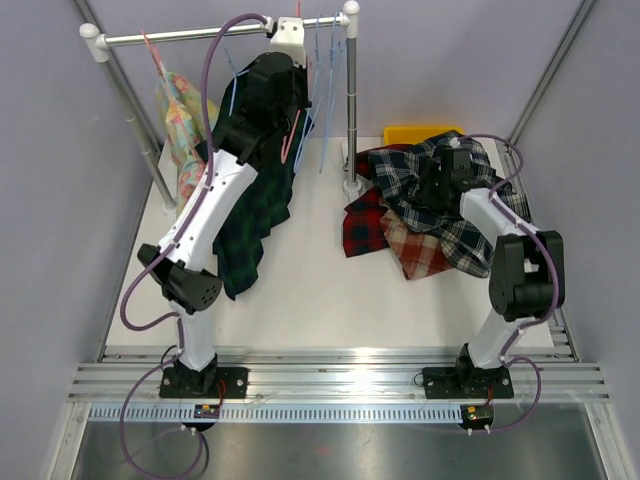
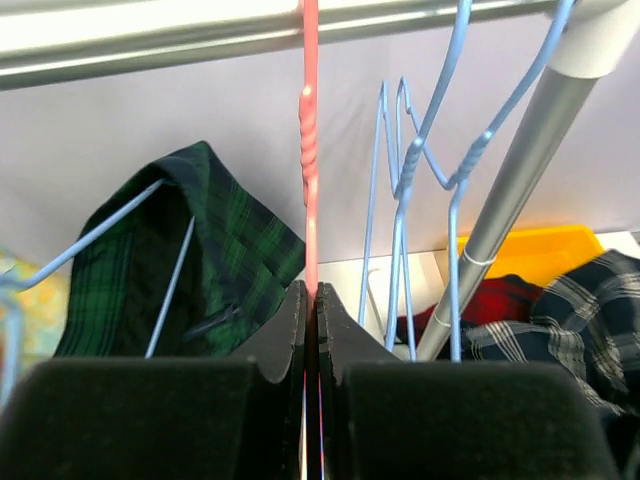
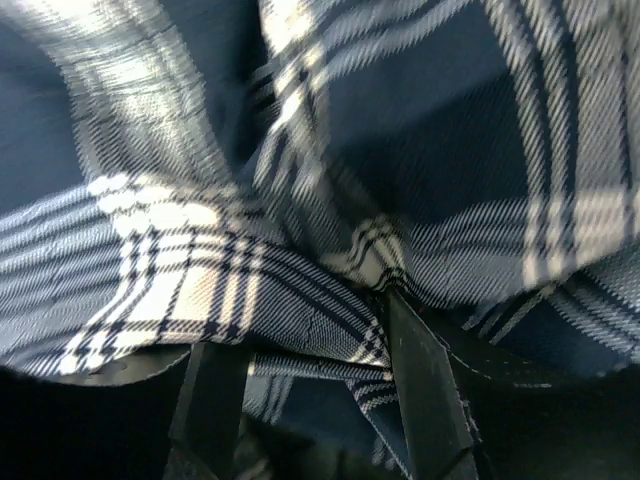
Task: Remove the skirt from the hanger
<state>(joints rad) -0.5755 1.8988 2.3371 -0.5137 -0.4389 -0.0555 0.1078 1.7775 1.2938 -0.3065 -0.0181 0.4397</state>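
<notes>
A dark green plaid skirt (image 1: 255,215) hangs from the rail (image 1: 200,36); in the left wrist view (image 2: 230,250) a light blue hanger (image 2: 110,230) runs into it. My left gripper (image 1: 292,30) is up just under the rail, shut (image 2: 312,295) on the neck of a pink hanger (image 2: 309,150), to the right of the green skirt. My right gripper (image 1: 440,180) is pressed down into a navy and white plaid skirt (image 1: 455,215) on the pile at the right. Its jaws (image 3: 305,325) stand apart with a fold of that skirt (image 3: 300,270) between them.
A floral garment (image 1: 180,110) hangs at the rail's left end. Several empty blue hangers (image 1: 325,90) hang by the right post (image 1: 351,110). A red plaid skirt (image 1: 365,225) and an orange checked cloth (image 1: 420,250) lie in the pile. A yellow bin (image 1: 420,133) sits behind it.
</notes>
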